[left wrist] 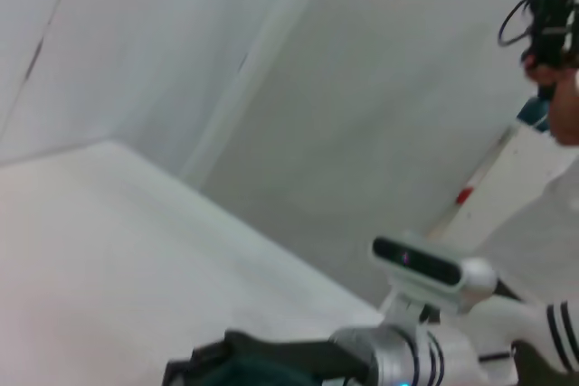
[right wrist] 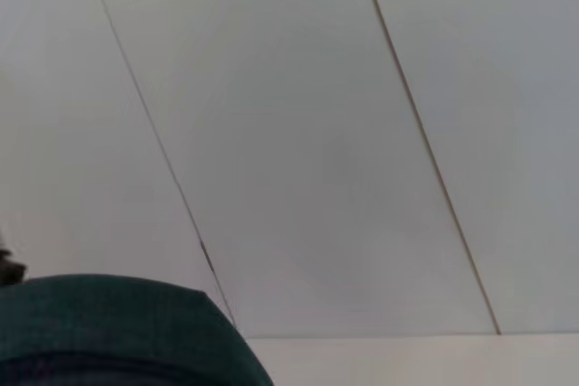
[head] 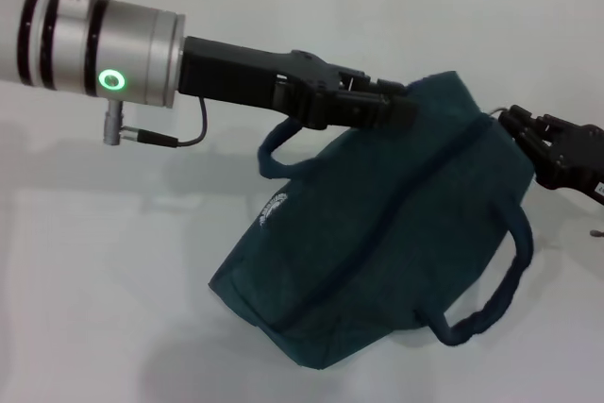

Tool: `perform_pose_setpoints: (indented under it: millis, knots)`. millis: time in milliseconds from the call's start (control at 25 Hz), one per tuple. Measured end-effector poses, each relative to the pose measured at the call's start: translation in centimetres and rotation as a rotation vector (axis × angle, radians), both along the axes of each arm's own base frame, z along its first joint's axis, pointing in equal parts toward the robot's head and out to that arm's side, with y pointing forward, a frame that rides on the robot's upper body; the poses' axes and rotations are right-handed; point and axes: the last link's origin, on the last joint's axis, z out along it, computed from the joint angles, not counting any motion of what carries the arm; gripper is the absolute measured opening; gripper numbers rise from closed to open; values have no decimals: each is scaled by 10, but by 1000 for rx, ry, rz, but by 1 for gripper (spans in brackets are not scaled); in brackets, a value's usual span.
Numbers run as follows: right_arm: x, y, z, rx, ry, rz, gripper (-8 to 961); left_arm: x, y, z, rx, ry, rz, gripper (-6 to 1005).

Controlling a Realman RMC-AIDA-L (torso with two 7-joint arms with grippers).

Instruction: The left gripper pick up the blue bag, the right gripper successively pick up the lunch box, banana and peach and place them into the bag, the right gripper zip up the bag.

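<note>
White and matte, the table [head: 94, 280] runs back to pale wall panels with thin seams. Near its middle the blue bag [head: 377, 243] rests, its lower edge sagging on the surface. It is soft woven teal cloth, slack and creased, with two padded loop handles hanging loose and the zipper line running along its upper face, apparently closed. The left gripper [head: 382, 106] reaches in from the left edge with its jaws partly open over the bag's top edge. The right gripper [head: 519, 129] sits at the bag's far end, touching the fabric — probably at the zipper pull, its jaws nearly closed. No food items are visible.
</note>
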Motion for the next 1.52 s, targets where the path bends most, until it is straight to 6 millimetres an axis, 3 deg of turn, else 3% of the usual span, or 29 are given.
perform_pose_setpoints:
  millis: [360,440,600,680,840,1000,1320,1520]
  knots:
    - [16,-10,9,-68,30,-67,212,-15,-2,14,69,-89,43,565]
    - [22,-16,15,-56,37,-74,290,-18,-4,15,72,-95,48,649]
    - [18,-26,35,-19,95,3,446,-23,-9,16,88,-110,18,643]
    - [6,-33,47,-6,153,105,652,-24,-14,16,94,-124,-15,640]
    - [-21,-39,69,-27,211,325,686,-30,-24,16,98,-136,-68,658]
    - [-46,-32,83,-137,208,469,703,-39,-33,20,138,-150,-97,676]
    - [-80,-11,90,-341,42,591,710,-70,-56,37,347,-203,-149,755]
    - [-87,-9,93,-387,-23,606,718,-90,-85,51,470,-310,-152,843]
